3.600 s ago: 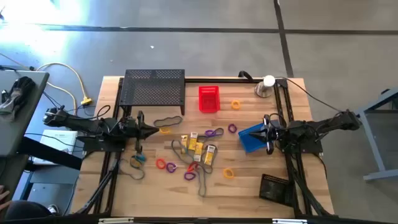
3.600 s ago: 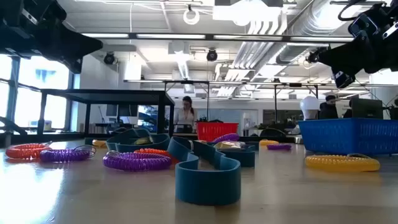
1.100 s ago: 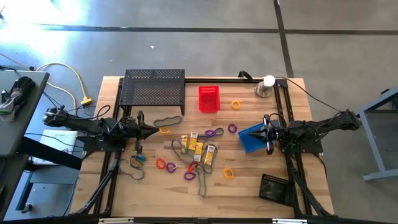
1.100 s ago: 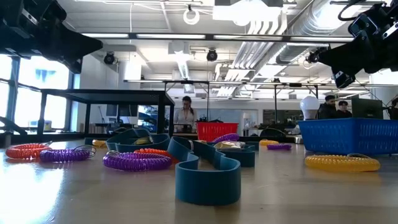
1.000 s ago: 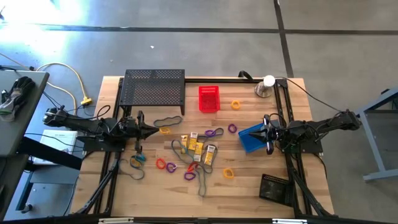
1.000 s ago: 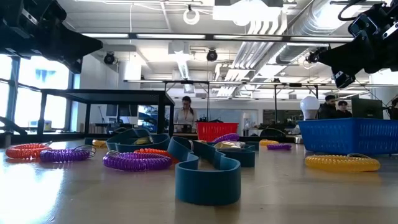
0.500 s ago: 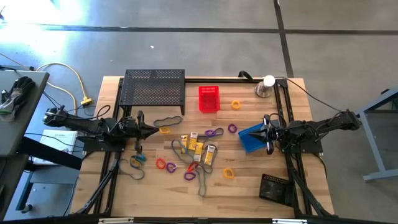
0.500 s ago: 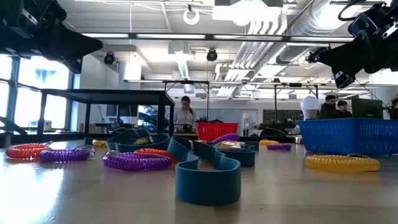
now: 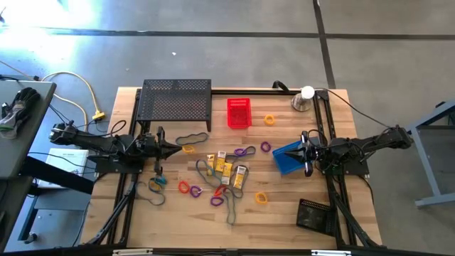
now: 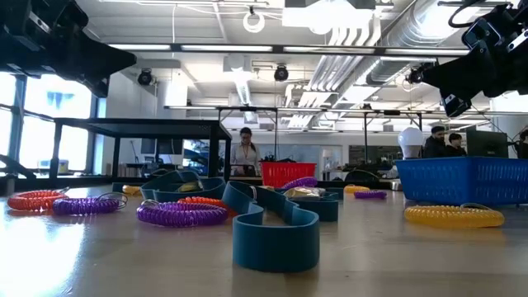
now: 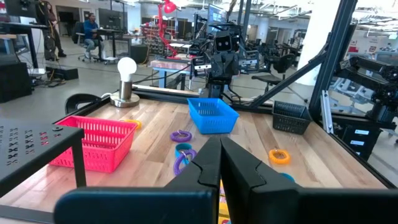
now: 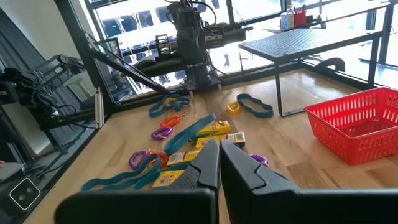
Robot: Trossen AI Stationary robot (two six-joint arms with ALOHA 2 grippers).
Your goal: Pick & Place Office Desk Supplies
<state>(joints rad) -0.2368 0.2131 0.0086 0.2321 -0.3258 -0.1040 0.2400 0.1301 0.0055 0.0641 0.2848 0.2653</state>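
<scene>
- The left tool [image 9: 175,149] hangs above the desk [image 9: 284,213] at its left side, fingers clenched together and holding nothing; its tip points toward the scattered supplies.
- The right tool [image 9: 303,151] hangs at the right side, also clenched and empty, above the near edge of the blue basket [image 9: 287,157].
- Four small yellow-and-white boxes [image 9: 225,166] lie close together in the middle of the desk, between the two arms.
- Small elastic loops are spread around them: an orange loop [image 9: 269,119] beside the red basket [image 9: 239,112], a purple loop [image 9: 265,146] just left of the blue basket, another purple one [image 9: 244,151] above the boxes, a red loop [image 9: 185,188] and a purple loop [image 9: 217,201] toward the front, and a yellow loop [image 9: 261,198] lying alone at the front right.
- A dark band loop [image 9: 193,136] lies just in front of the black mesh shelf [image 9: 176,99]; another band loop [image 9: 233,208] lies at the front of the pile.
- A silver dome with a white ball [image 9: 304,97] stands at the far right corner, and a small black mesh tray [image 9: 313,213] sits at the front right.
- In the low view, a teal band [image 10: 276,227] stands on edge nearest the camera, with a purple coil [image 10: 181,214] to its left.
- People show in the room far behind the desk.
</scene>
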